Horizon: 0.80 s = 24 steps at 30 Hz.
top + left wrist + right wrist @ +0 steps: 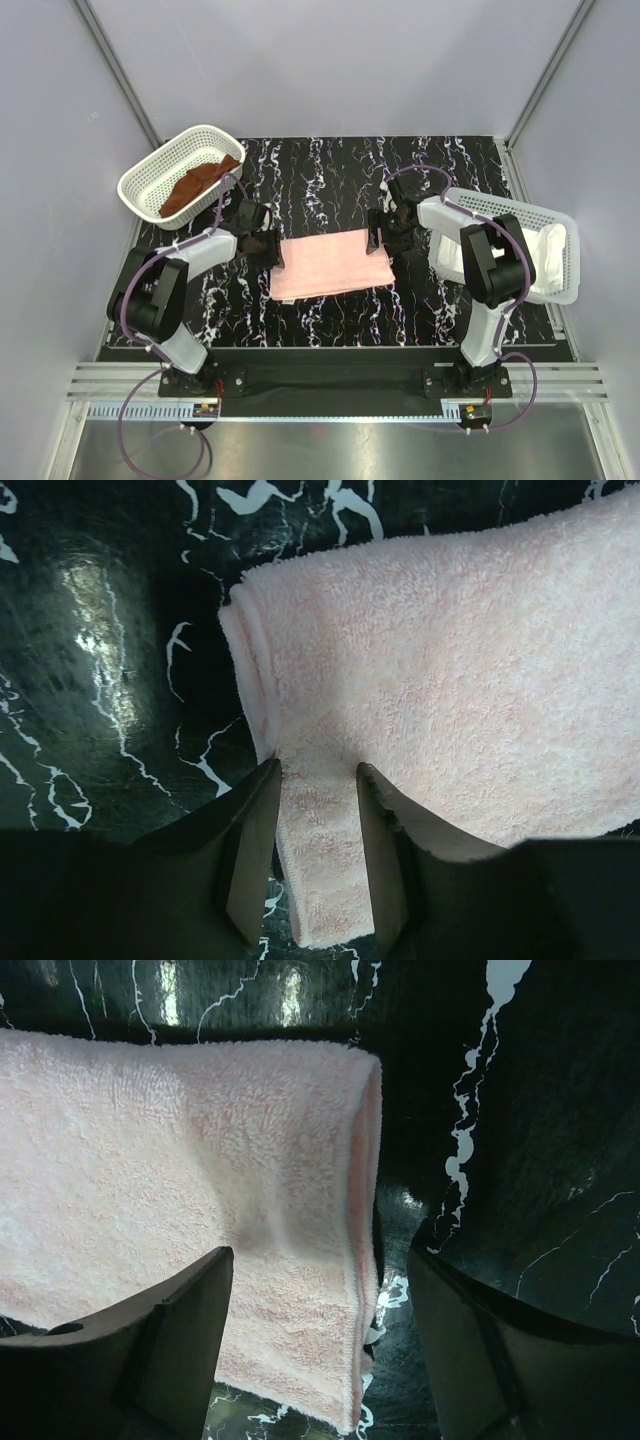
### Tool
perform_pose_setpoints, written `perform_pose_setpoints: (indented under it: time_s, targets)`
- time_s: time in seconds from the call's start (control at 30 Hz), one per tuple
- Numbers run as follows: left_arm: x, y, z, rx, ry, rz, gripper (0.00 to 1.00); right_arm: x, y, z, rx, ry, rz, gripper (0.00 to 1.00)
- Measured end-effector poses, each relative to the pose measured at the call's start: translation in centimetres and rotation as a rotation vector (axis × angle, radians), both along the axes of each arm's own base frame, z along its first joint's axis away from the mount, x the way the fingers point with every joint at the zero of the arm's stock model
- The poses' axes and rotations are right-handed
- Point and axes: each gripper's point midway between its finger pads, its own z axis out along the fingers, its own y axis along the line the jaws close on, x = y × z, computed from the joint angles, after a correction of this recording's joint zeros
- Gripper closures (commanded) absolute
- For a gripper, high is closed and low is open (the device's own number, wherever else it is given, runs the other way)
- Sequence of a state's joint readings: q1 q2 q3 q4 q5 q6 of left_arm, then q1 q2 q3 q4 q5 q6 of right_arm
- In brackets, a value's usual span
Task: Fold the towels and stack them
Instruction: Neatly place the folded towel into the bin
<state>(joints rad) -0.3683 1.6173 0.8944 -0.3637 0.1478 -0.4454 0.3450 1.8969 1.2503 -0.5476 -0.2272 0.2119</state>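
pink towel (330, 265) folded flat w/ right gripper (320, 1280) released, left gripper (318, 785) at edge, grip unclear.

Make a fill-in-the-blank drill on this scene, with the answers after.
1. The pink towel lies folded on the ___.
2. The brown towel lies in the basket on the ___ side.
3. The white towel lies in the basket on the ___ side.
4. The right tool stands ___ at the pink towel's end.
Missing: table; left; right; open.
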Motion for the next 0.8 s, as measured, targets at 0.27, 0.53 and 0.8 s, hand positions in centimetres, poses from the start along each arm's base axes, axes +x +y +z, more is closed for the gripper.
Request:
perform_pose_setpoints:
  time_s: [0.27, 0.53, 0.8]
  targets:
    - [0.6, 1.2, 0.0, 0.006, -0.002, 0.041, 0.58, -0.4, 0.5, 0.1, 0.059, -0.002, 0.020, 0.27]
    - [0.7, 1.3, -0.1, 0.009, -0.003, 0.044, 0.58, -1.2, 2.0, 0.1, 0.161, 0.007, 0.053, 0.39]
    - [0.7, 1.4, -0.1, 0.010, -0.006, 0.050, 0.59, -2.3, 2.0, -0.7, 0.170, 0.044, 0.044, 0.85]
